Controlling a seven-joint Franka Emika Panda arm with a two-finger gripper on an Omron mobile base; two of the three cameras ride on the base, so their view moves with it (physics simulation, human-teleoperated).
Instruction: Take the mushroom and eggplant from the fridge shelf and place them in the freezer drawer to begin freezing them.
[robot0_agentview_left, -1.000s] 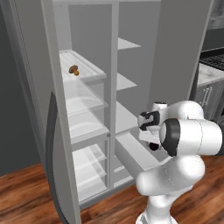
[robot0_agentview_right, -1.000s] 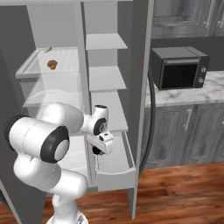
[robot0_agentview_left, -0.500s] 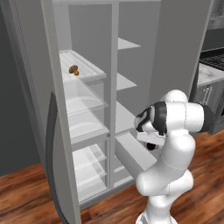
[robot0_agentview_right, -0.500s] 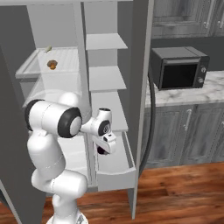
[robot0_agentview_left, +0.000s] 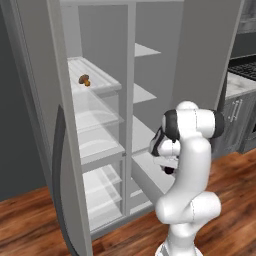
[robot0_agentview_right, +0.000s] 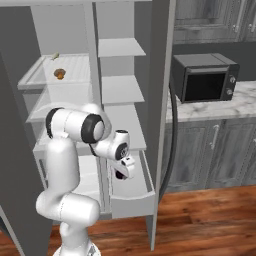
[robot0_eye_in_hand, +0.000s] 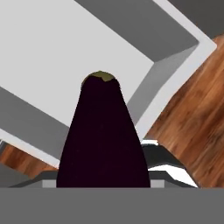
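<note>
- The pincer (robot0_agentview_right: 121, 172) hangs over the open drawer (robot0_agentview_right: 131, 201) in the fridge's right column, clamped on the eggplant (robot0_eye_in_hand: 103, 135).
- In the hand view the eggplant stands up between the fingertips, dark purple and glossy, its olive-green cap end pointing away from the hand.
- Behind the eggplant in that view lie the drawer's plain white floor and a corner of its wall (robot0_eye_in_hand: 175, 57), with wood floor (robot0_eye_in_hand: 192, 127) beyond the rim.
- From the left base view the pincer (robot0_agentview_left: 169, 169) sits low beside the arm's elbow, just above the drawer's (robot0_agentview_left: 150, 181) front edge; a dark lump shows beneath the hand.
- The mushroom (robot0_agentview_left: 84, 79) rests on the ribbed white shelf (robot0_agentview_left: 102, 80) at the top of the left column, brown cap and orange stem visible, well apart from the pincer.
- The right base view shows the same mushroom (robot0_agentview_right: 59, 74) on the shelf (robot0_agentview_right: 80, 70), near its middle, with a small pale green item (robot0_agentview_right: 55, 56) farther back that is too small to make out.
- Clear shelves (robot0_agentview_left: 97, 117) stack below the ribbed one in the left column.
- A black microwave (robot0_agentview_right: 204, 77) stands on a marble worktop (robot0_agentview_right: 225, 105) to the fridge's right, above grey cabinets (robot0_agentview_right: 210, 150).
</note>
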